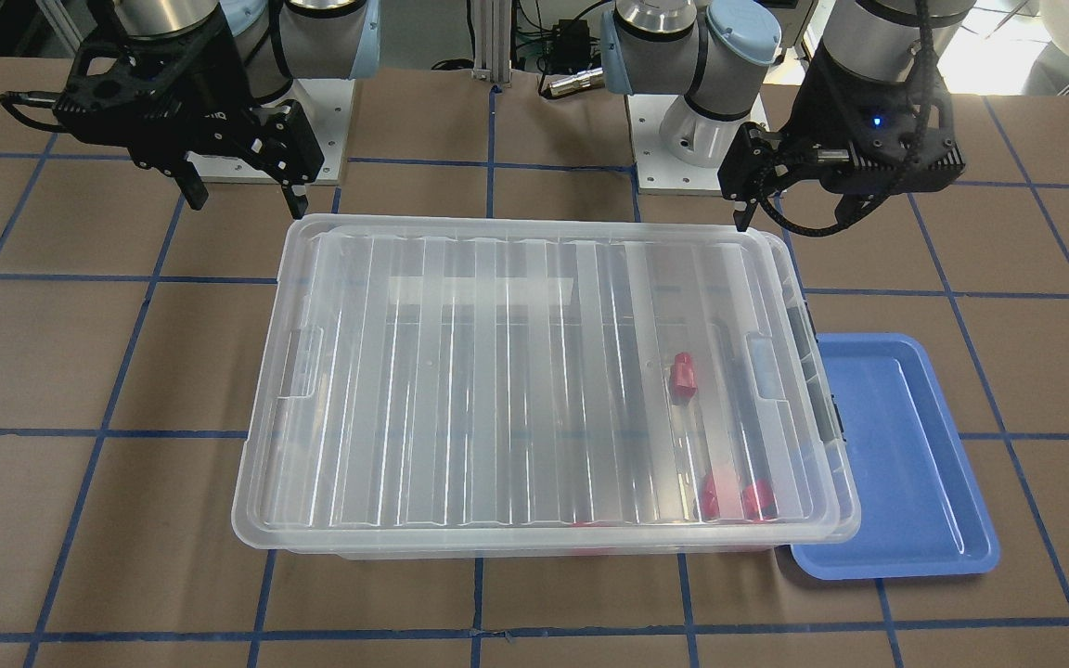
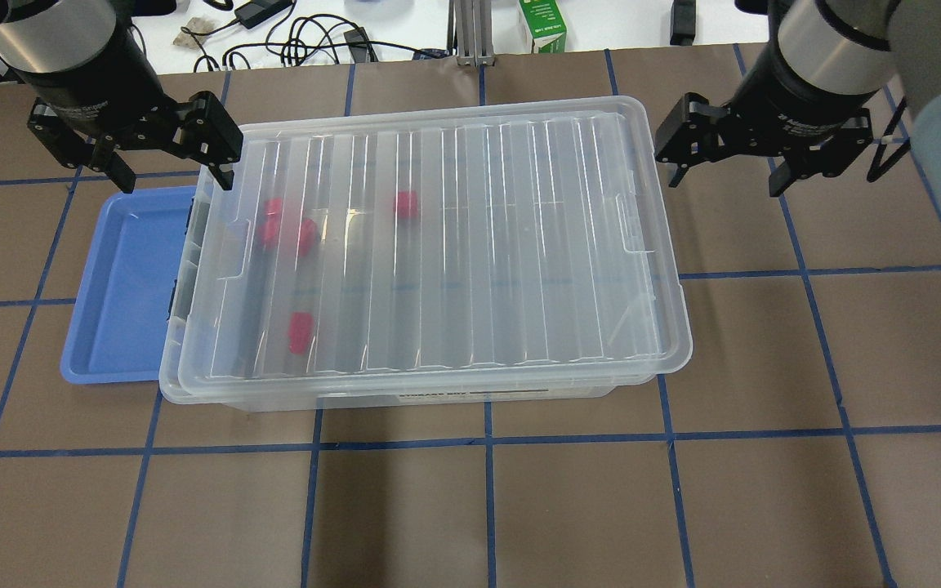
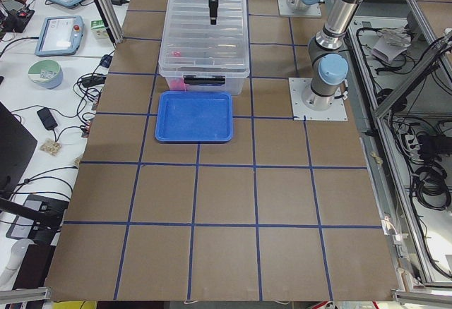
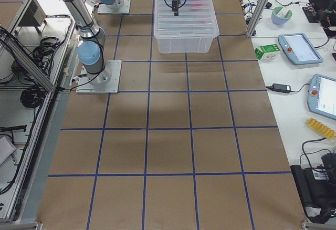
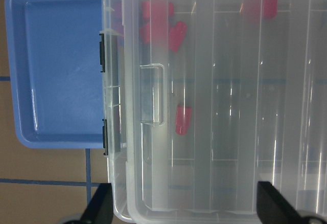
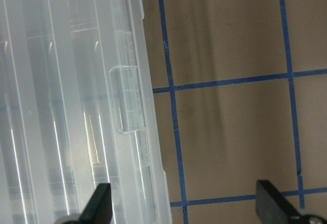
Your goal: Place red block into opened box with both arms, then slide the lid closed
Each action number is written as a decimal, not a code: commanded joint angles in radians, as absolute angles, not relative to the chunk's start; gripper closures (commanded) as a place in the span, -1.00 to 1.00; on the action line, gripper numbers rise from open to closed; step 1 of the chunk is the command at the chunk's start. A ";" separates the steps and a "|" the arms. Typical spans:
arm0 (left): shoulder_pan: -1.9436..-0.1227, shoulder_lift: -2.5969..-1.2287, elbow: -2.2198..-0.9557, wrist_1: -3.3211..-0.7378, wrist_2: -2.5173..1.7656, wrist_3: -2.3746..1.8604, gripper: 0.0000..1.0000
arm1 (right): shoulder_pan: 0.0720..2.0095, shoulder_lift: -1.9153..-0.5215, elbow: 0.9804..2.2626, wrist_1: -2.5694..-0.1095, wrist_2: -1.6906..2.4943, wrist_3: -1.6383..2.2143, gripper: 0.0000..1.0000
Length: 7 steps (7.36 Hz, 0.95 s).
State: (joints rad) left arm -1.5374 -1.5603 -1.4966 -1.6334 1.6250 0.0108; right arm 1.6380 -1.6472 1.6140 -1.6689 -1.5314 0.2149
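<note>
We see the left pincer (image 2: 172,170) spread wide and empty, hanging above the short end of the lid (image 2: 479,245). One of its fingers is over the lid and the other is out by the corner. The right pincer (image 2: 725,175) is spread just as wide and also empty above the opposite short end, with one finger over the lid and the other over bare table.

The lid lies on the box (image 2: 519,396), set a little toward the right pincer. This leaves a strip of the box's rim and its black latches uncovered below the left pincer. The red block (image 2: 299,331) sits inside the box, seen through the lid, beneath the left pincer beside the handle recess and well apart from the right pincer. Other red pieces (image 2: 406,204) lie in that same half.

Outward from the left pincer, a blue tray (image 2: 123,286) sits just beside the box.

The table (image 2: 519,506) under both pincers is brown and ruled into squares by blue tape. Past its edge, across from the robot, we make out a white bench with cables, a green carton (image 2: 541,24) and handheld control screens (image 4: 299,48). Cable bundles run along the robot's side
</note>
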 commanded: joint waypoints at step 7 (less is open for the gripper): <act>-1.540 -1.600 -1.468 -1.637 1.621 0.009 -1.00 | 1.652 -1.621 1.594 -1.666 -1.534 0.229 -1.00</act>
State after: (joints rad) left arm -1.5388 -1.5988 -1.4686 -1.6367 1.6237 0.0101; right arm 1.6521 -1.6207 1.5937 -1.6659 -1.5315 0.2268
